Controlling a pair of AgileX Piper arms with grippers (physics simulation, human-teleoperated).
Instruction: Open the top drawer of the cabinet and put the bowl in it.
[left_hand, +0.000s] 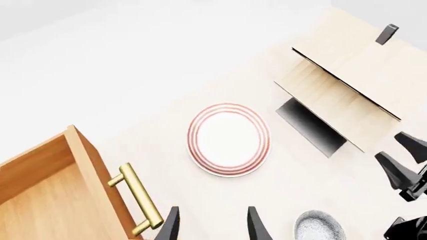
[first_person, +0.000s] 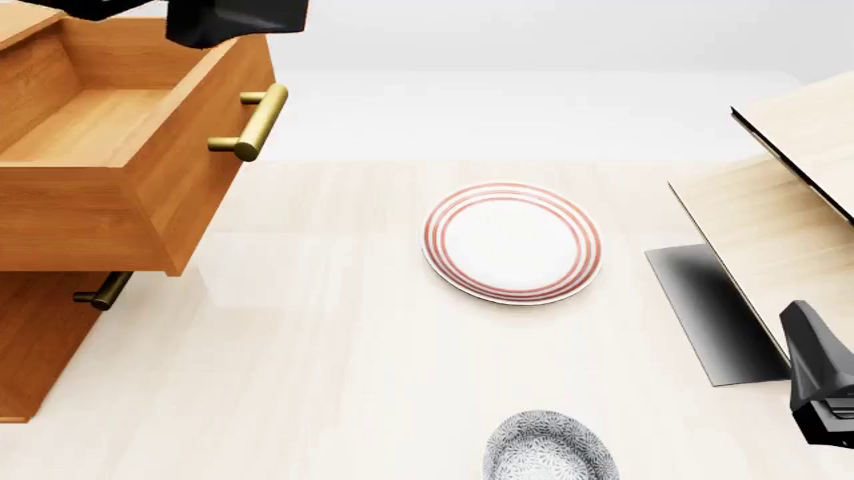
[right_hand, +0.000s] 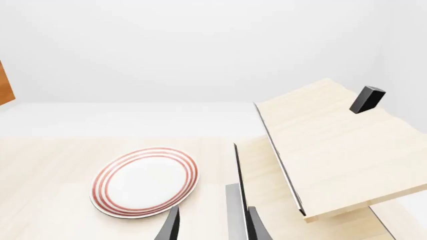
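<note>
The top drawer (first_person: 114, 150) of the cabinet (first_person: 34, 345) stands pulled out, its box interior bare as far as it shows, though its back part is cut off by the front view's edge and partly covered by the dark body of the left arm above it. Its brass bar handle (first_person: 254, 122) faces the plate (first_person: 511, 241), which lies flat on the pale surface (first_person: 320, 370) well apart from the drawer. Below the drawer only one lower handle (first_person: 103, 291) peeks out; part of the cabinet front is hidden under the drawer box. The bowl (first_person: 549, 447) sits on the surface nearer the arms than the plate, apart from it, and its near rim is cut off by the front view's lower edge; in the left wrist view too only its upper part appears. The left gripper (left_hand: 212, 225) shows just two dark fingers, spread apart with nothing between them, hanging between the drawer handle and the bowl. The right gripper (right_hand: 213, 225) likewise shows two finger tips set apart and bare, pointing toward the plate's far side beside the pale wooden structure (first_person: 787, 200). A small dark block (right_hand: 367, 99) rests on that structure's sloping top board; what it is cannot be made out.
</note>
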